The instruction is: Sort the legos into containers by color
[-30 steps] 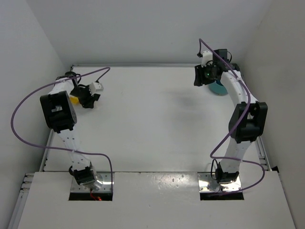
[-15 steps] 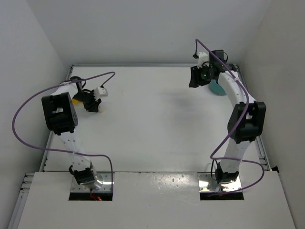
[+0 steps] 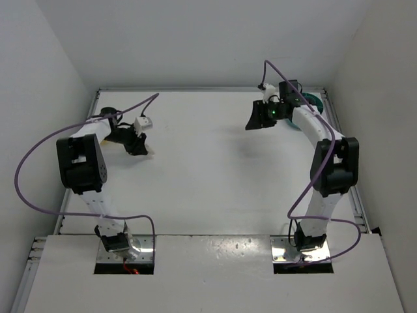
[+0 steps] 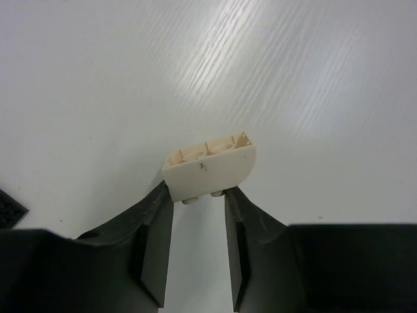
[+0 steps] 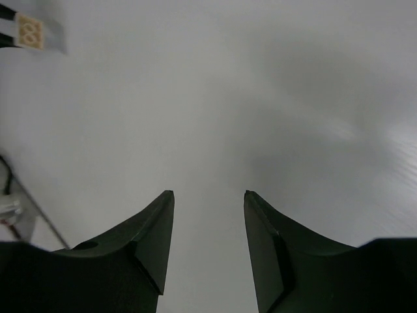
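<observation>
My left gripper [image 3: 138, 147] is at the far left of the table and is shut on a cream lego [image 4: 210, 165]. In the left wrist view the gripper [image 4: 199, 193] pinches the brick at its fingertips, just above the white table. My right gripper [image 3: 254, 122] is open and empty, left of the teal tub [image 3: 314, 101], which is partly hidden behind the right arm at the far right corner. In the right wrist view the gripper [image 5: 208, 194] has its jaws wide apart over bare table, and the cream lego [image 5: 29, 31] shows far off. A yellow lego shows, partly hidden under the left arm.
White walls close the table at the back and both sides. Purple cables loop over both arms. A dark corner [image 4: 9, 209] of something shows at the left edge of the left wrist view; I cannot tell what it is.
My left gripper has moved right, away from the left wall, with the cream lego in it. My right gripper has swung left, away from the teal tub, uncovering more of it.
</observation>
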{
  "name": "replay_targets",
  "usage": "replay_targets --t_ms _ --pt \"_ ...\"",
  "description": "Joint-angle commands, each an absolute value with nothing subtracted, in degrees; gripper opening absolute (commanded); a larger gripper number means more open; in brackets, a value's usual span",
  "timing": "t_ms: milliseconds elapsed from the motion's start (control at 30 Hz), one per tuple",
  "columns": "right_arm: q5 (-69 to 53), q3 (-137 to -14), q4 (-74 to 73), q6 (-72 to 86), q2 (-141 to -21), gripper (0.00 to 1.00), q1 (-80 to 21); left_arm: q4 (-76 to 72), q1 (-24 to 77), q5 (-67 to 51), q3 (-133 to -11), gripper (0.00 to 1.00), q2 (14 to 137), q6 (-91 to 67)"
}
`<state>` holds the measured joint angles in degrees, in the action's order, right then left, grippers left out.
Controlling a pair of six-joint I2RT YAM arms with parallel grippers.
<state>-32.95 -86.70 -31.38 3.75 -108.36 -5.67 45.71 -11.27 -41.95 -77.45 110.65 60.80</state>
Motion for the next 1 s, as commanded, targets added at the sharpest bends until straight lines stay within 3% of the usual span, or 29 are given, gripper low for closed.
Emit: replay_targets --t_ms 0,267,433,633,967 --pt "-47.8 -83.0 -22.6 15.5 -106.4 0.48 -6.8 39.5 -9.1 -49.7 -74.5 0.04 102.9 52.9" --pt "-65.0 -74.4 10.3 50.1 -113.4 0.57 -13.4 23.4 1.6 -47.6 -65.1 0.04 90.5 34.7" --pt "-67.0 -76.2 19.0 63.2 -117.8 0.59 -18.6 16.6 8.6 -41.9 -62.3 0.03 85.4 28.3" --pt "-67.5 -78.8 20.7 66.2 -120.4 0.65 -23.2 14.9 11.9 -41.9 -63.7 0.03 86.1 22.4" --pt "-66.9 -80.6 23.5 68.1 -122.2 0.65 -25.8 13.1 14.3 -41.4 -64.2 0.03 86.7 19.9"
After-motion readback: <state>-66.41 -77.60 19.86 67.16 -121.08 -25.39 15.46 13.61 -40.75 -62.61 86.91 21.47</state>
